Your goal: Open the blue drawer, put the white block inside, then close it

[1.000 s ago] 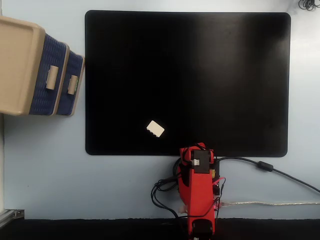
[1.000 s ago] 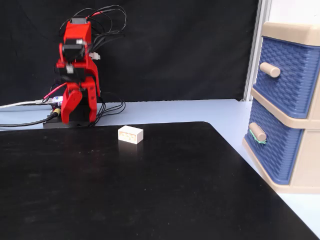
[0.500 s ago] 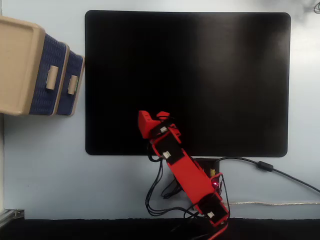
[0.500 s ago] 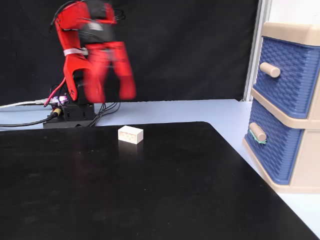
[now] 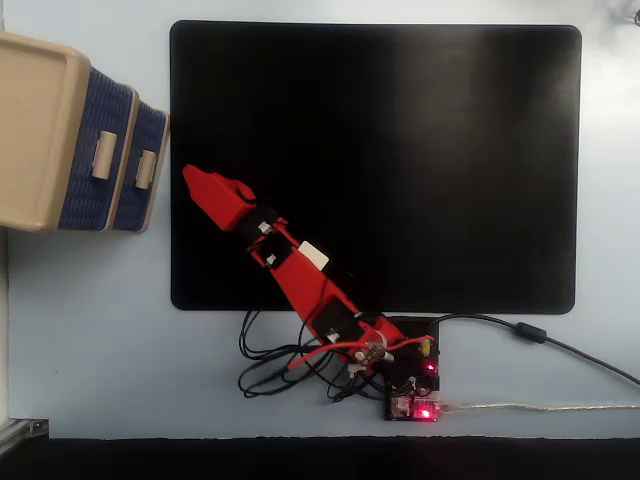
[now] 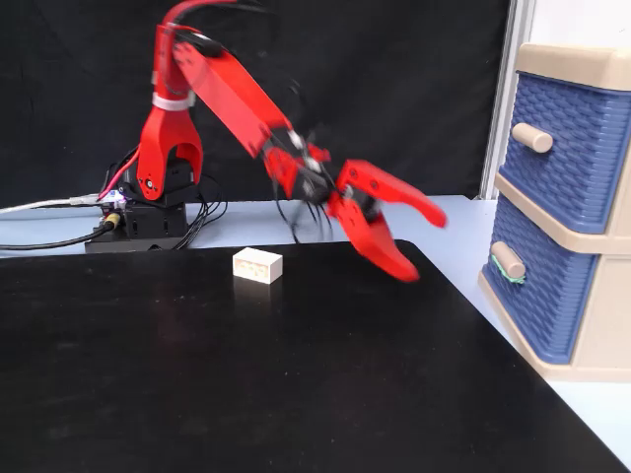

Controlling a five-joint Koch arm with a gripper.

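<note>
You had the red printed gripper (image 6: 422,245) up in the air over the black rectangular mat (image 5: 450,150), its two jaws spread wide with nothing between them, and it was aimed toward the beige plastic cabinet (image 6: 611,296). The lower, dark blue ribbed drawer (image 6: 537,286) sat fully shut, so the opening was the step in hand. Its small beige handle (image 6: 508,260) stood out from the drawer front, clear of the gripper by a fair gap.

The small cream-white rectangular block (image 6: 257,264) lay on the mat near the arm's base, and in the view from above the red arm (image 5: 300,275) passed along its edge, but most of its top showed (image 5: 315,254). It could wait (it was not in your way).

To do this step well, you needed to drop the open jaws to the height of the lower handle rather than the upper one (image 6: 531,137), which sat on the larger blue drawer front above. My judgement: the safest approach was square to the drawer face, one jaw on each side of the handle, then a firm squeeze before any pull. A pull straight back along the drawer's slide would have served best, since a slanted tug on so light a cabinet might have dragged the whole thing across the pale blue table (image 5: 90,330).
</note>
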